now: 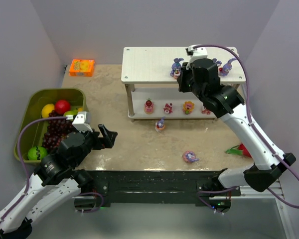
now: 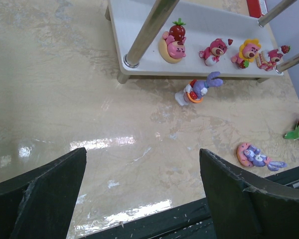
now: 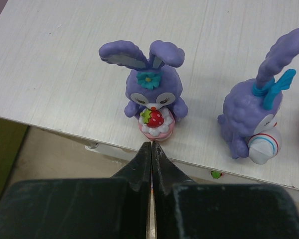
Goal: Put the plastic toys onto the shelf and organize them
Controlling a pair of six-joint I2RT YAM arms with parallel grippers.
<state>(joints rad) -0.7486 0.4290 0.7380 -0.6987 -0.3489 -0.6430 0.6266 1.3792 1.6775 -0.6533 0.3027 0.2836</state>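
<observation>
Jaws pressed together and empty, the right gripper (image 3: 151, 145) hovers just in front of a purple bunny (image 3: 152, 99) standing near the front edge of the top of the shelf (image 3: 65, 64), a second bunny (image 3: 249, 114) beside it. Four cake-like figures (image 2: 215, 50) line the lower board (image 2: 209, 25). Two more bunnies (image 2: 199, 89) rest on the table (image 2: 65, 89), where the left gripper (image 2: 142, 154) hangs wide open.

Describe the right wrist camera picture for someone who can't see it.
The right hand, shut on nothing, points at a purple bunny standing near the edge of the white shelf top. A second purple bunny with a blue bow stands beside it.
</observation>
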